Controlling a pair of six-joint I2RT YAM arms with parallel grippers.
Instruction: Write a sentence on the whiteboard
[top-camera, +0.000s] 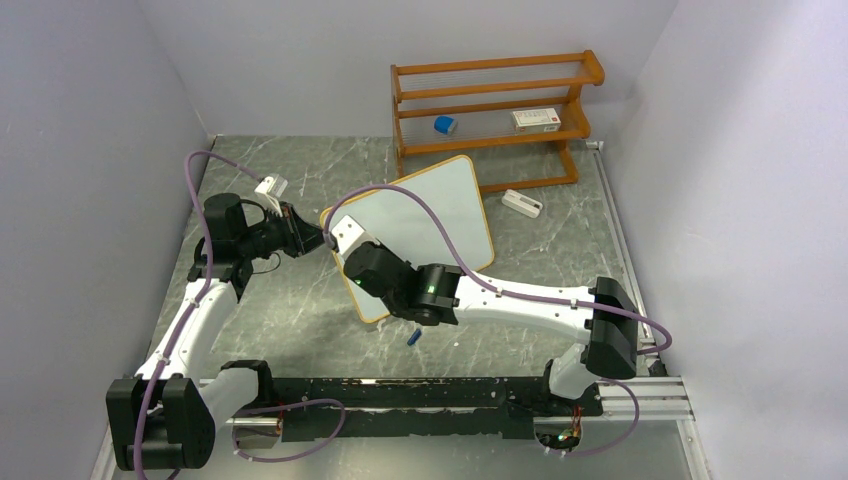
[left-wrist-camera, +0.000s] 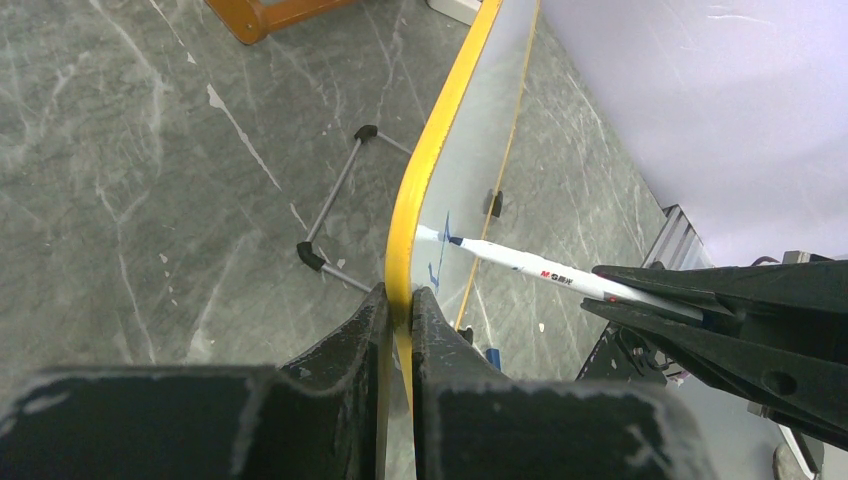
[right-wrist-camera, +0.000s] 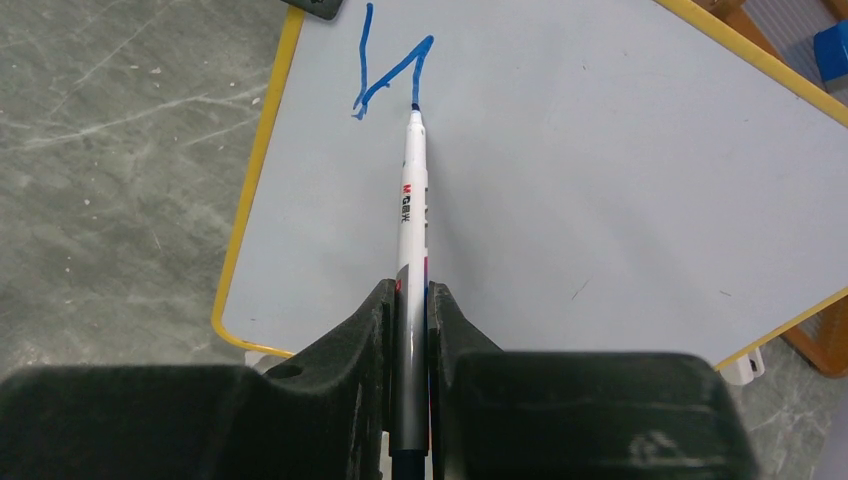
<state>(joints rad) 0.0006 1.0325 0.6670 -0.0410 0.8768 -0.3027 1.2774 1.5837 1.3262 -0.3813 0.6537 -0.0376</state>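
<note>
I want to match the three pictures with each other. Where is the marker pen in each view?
Top external: not visible; the right arm covers it, over the near-left part of the whiteboard.
Left wrist: the marker lies across the centre-right, its tip on the board.
Right wrist: in the centre, clamped in the right gripper, its tip at the blue strokes.
Shared landmark: the board's yellow frame.

My table (top-camera: 300, 320) is grey-green with pale marble veins. At its far side stands the rack (top-camera: 495, 110), with a white box (top-camera: 521, 204) lying just in front of it. The whiteboard (top-camera: 440, 215) stands mid-table on wire legs (left-wrist-camera: 330, 215), and a small blue piece (top-camera: 412, 337) lies near its near corner.
</note>
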